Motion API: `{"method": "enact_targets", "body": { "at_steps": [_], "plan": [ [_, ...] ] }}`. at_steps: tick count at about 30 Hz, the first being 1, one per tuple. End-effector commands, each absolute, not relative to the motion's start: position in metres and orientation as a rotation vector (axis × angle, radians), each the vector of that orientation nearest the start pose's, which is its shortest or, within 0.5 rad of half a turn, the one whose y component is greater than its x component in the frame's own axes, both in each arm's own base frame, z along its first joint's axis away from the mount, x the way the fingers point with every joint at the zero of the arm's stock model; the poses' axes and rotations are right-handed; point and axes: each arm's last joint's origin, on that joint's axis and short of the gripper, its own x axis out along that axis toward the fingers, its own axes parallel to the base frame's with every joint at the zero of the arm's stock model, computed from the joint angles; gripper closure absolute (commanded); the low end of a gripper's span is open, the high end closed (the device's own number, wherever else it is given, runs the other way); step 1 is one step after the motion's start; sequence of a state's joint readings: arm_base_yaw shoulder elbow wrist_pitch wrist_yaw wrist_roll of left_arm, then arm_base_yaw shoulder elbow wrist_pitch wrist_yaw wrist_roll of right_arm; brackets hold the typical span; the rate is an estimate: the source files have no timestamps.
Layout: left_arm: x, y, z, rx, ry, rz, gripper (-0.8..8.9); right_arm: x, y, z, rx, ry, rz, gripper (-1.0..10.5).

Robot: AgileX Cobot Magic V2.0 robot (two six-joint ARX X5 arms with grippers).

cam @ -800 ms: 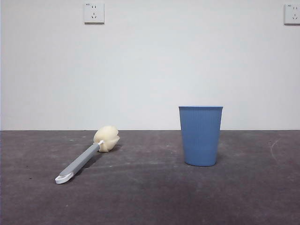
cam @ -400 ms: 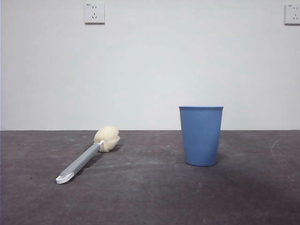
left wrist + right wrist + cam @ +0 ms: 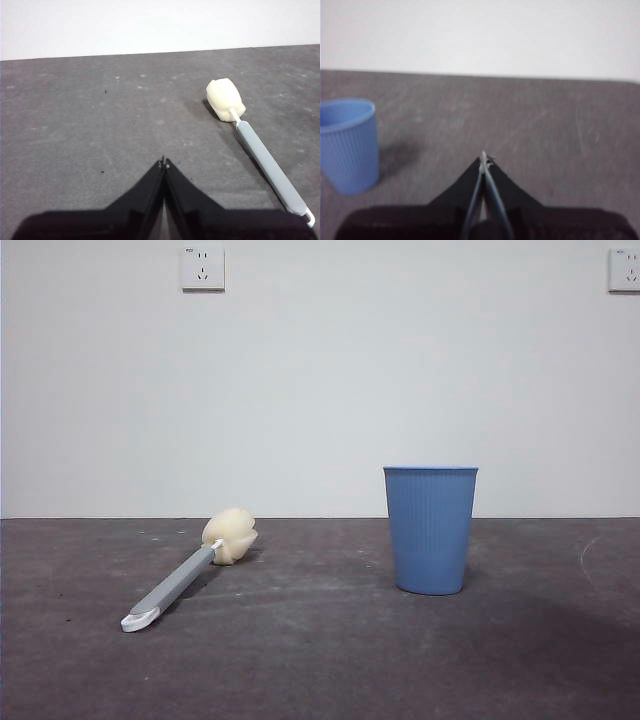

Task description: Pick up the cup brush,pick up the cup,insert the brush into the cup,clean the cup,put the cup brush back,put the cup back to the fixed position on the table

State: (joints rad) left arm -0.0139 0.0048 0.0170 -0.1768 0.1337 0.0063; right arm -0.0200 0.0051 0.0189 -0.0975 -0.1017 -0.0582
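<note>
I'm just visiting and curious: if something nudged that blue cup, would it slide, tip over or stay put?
The cup looks like thin ribbed plastic, so it is probably light and would slide easily on the table. It stands upright, taller than wide, narrowing toward the base, so a push near the rim might tip it.

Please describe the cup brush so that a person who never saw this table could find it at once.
Start at the dark table that meets the white wall. The blue cup stands upright on it; the cup brush lies flat, apart from the cup, on the side under the wall socket. It alone is long and slim, with a grey handle, white looped tip and cream sponge head.
</note>
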Motion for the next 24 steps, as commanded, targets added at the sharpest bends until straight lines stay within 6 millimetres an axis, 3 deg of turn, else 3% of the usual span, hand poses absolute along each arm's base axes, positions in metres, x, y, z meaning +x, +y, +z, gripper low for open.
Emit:
{"method": "enact_targets", "body": {
  "at_steps": [1,24],
  "plan": [
    [0.0960,-0.0048,0.1478,-0.011,0.173,-0.142,8.17,0.0967,0.0009,0.1524,-0.022,0.125,0.084,9.5],
    [0.0960,-0.0049,0.1477,-0.010,0.173,-0.143,8.17,0.0961,0.0010,0.1480,0.020,0.175,0.078,9.5]
  ]
}}
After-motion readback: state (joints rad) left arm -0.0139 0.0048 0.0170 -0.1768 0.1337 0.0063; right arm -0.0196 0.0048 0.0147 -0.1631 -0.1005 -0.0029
